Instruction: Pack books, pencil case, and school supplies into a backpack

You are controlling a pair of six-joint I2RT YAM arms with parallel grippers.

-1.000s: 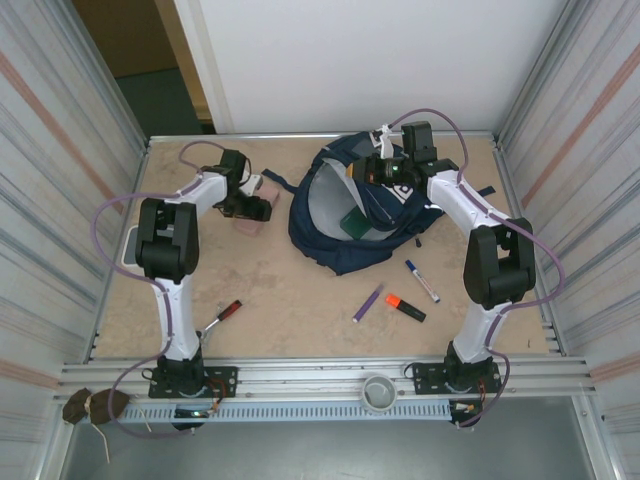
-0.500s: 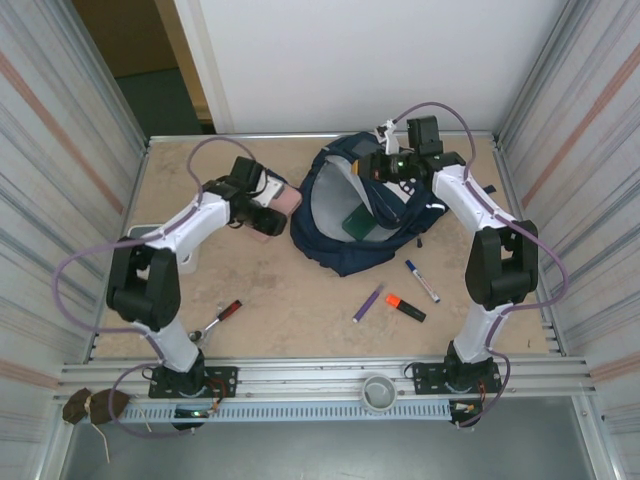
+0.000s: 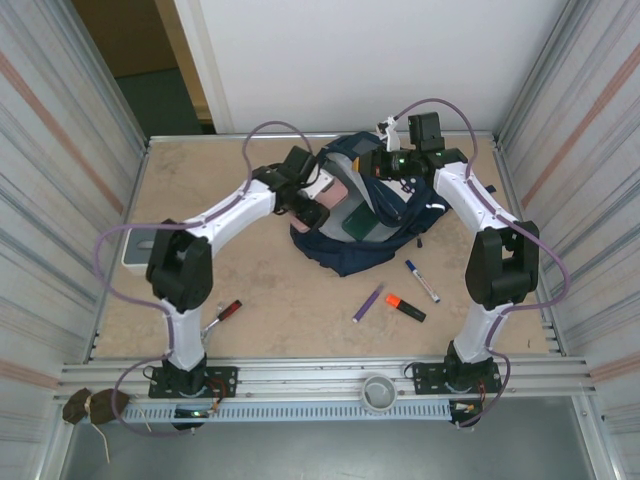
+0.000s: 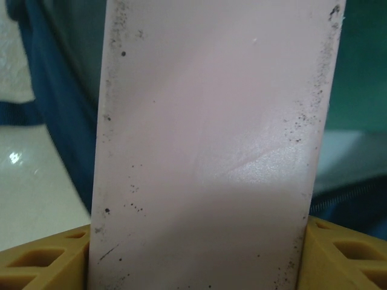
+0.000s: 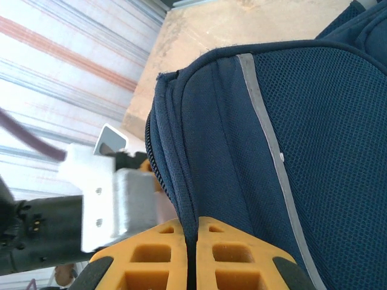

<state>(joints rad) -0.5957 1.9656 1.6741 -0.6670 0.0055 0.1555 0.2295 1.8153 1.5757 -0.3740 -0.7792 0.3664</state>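
The navy backpack (image 3: 345, 255) lies at the back centre with its mouth held open. My right gripper (image 3: 385, 168) is shut on the fabric of its upper rim (image 5: 192, 199), which is pinched between the yellow fingers (image 5: 151, 266). My left gripper (image 3: 318, 200) is shut on the pink pencil case (image 3: 335, 190), which hangs at the left side of the opening. In the left wrist view the pencil case (image 4: 211, 151) runs up between the yellow fingers (image 4: 36, 263). A dark book (image 3: 358, 222) lies inside the backpack. A purple pen (image 3: 368, 302), an orange highlighter (image 3: 405, 307) and a white marker (image 3: 422, 281) lie on the table in front of it.
A red-handled metal tool (image 3: 222, 316) lies near the left arm's base. A pale grey box (image 3: 132, 245) sits at the table's left edge. Corrugated walls close in both sides, and a metal rail runs along the near edge.
My left arm has swung right from the left side of the table, carrying the pencil case to the backpack's opening. The right gripper has kept its hold on the rim.
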